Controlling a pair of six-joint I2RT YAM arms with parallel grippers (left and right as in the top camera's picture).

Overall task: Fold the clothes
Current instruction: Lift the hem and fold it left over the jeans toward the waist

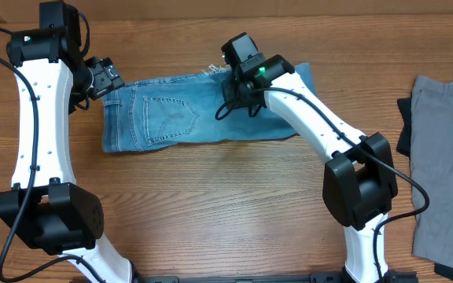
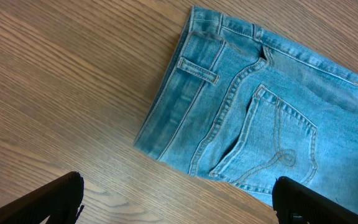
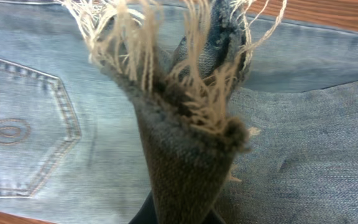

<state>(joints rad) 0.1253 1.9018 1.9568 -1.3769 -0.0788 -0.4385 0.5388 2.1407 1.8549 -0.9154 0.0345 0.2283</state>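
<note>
Left gripper [image 1: 101, 79]: spread wide beside jeans [image 1: 171, 118] waistband [image 2: 166, 106].
Right gripper [image 1: 238, 93]: pinching jeans' frayed hem [image 3: 166, 62], raised.
Room: open tabletop [image 1: 211, 189] along jeans' near edge.

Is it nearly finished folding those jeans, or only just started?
Well along. Done: the jeans already lie doubled into a short rectangle, back pocket up. In hand: the right claw is shut on the frayed hem, lifted above the denim. The left claw hangs open by the waistband. Left: laying that hem down, perhaps one more fold.
</note>
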